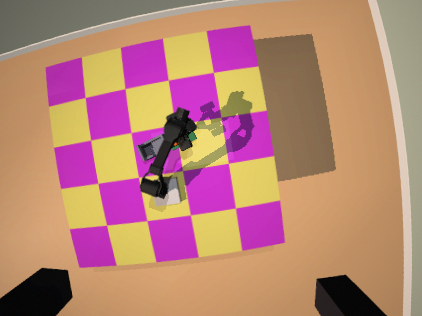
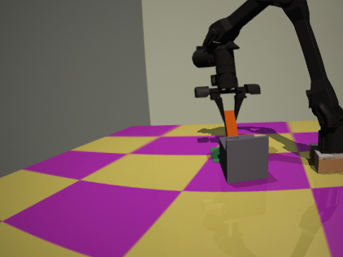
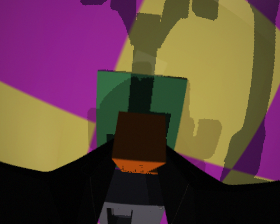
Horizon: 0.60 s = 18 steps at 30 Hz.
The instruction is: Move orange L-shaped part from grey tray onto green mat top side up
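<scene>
The orange part (image 1: 175, 144) (image 2: 230, 125) (image 3: 140, 135) stands on end, leaning slightly, pinched at its upper end. My gripper (image 2: 230, 116) (image 3: 138, 145) is shut on it and points down. In the exterior view the part's lower end is hidden behind the grey tray (image 1: 148, 151) (image 2: 248, 161) (image 3: 147, 215). The green mat (image 1: 192, 136) (image 2: 214, 154) (image 3: 110, 95) lies beside the tray. In the wrist view the part overlaps the mat's near portion. Whether its lower end touches the mat cannot be seen. In the top view the arm hides most of the gripper and part of the tray.
The tray is a tall block close to the part's lower end. The arm's base block (image 1: 174, 192) (image 2: 331, 163) stands on the magenta and yellow checkered surface (image 1: 210, 188) (image 2: 134, 171). Shadows of the arm fall across the mat and squares.
</scene>
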### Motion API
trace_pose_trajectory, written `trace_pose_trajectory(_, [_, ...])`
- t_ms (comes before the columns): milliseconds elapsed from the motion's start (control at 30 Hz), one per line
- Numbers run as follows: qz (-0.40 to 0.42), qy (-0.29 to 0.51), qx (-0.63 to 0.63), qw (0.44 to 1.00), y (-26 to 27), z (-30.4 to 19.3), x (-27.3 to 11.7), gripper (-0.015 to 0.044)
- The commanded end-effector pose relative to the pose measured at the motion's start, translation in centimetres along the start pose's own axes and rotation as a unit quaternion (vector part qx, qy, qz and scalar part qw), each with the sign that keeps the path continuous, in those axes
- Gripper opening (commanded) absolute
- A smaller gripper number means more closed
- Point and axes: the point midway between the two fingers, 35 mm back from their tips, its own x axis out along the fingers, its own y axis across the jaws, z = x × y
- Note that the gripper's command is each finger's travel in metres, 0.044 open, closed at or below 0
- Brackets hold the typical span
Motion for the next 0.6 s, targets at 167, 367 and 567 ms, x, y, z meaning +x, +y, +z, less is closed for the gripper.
trace_pose_trajectory(167, [0.000,0.002,-0.003,1.000,-0.03,-0.13,1.45,0.0000])
trace_pose_trajectory(367, [0.000,0.002,-0.003,1.000,-0.03,-0.13,1.47,0.0000])
trace_pose_trajectory(567, [0.000,0.002,-0.003,1.000,-0.03,-0.13,1.48,0.0000])
